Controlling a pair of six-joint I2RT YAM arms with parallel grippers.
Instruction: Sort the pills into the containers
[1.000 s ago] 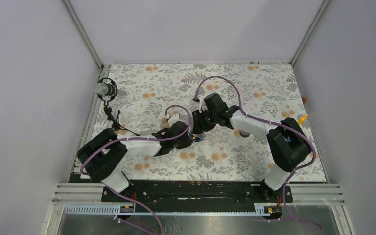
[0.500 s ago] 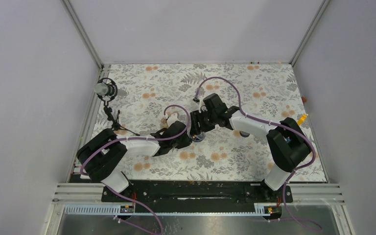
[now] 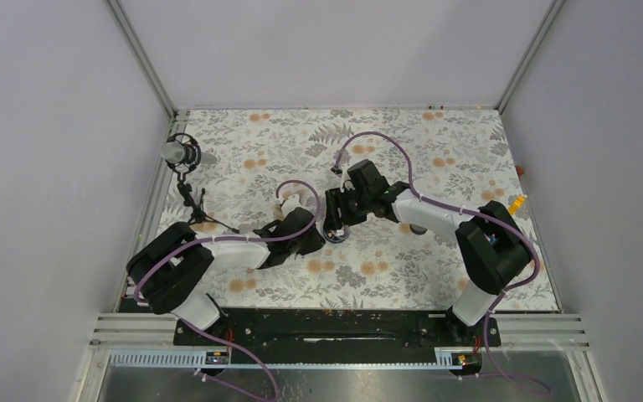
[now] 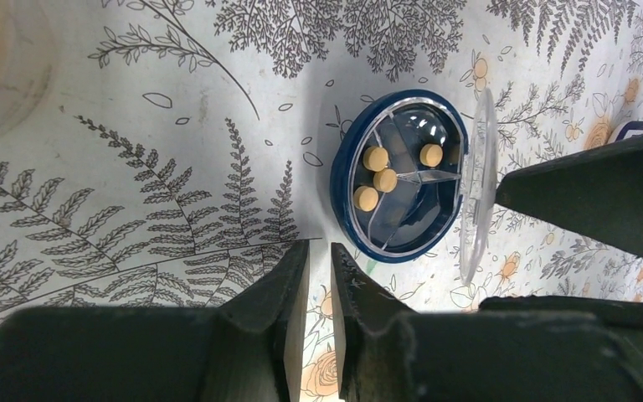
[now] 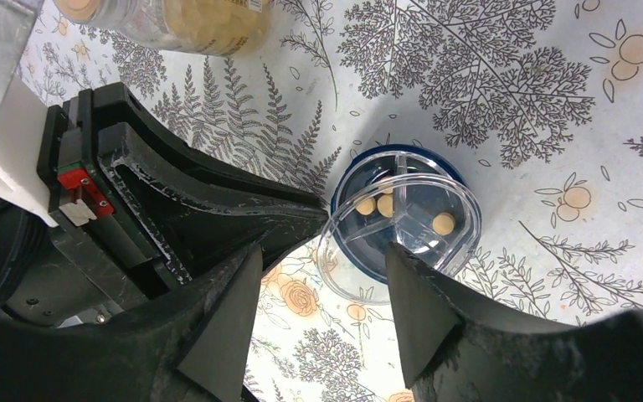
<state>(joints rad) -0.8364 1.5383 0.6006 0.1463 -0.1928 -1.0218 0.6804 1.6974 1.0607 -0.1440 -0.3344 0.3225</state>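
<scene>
Where both hands flank it, pill case (image 4: 402, 176) has little room.

Both arms were built of white link shells joined by bulky black joint housings, rising from black bases bolted to a black plate. A mauve cable looped along the left arm (image 3: 218, 251) and another arched high over the right arm (image 3: 435, 213). The left gripper (image 4: 318, 276) had matte black, wedge-shaped fingers with scuffed, pale-scratched edges. The right gripper (image 5: 322, 293) carried similar broad black fingers, lightly scratched. In the right wrist view the left gripper's body showed a white housing and a small red tab beside its black casing.
</scene>
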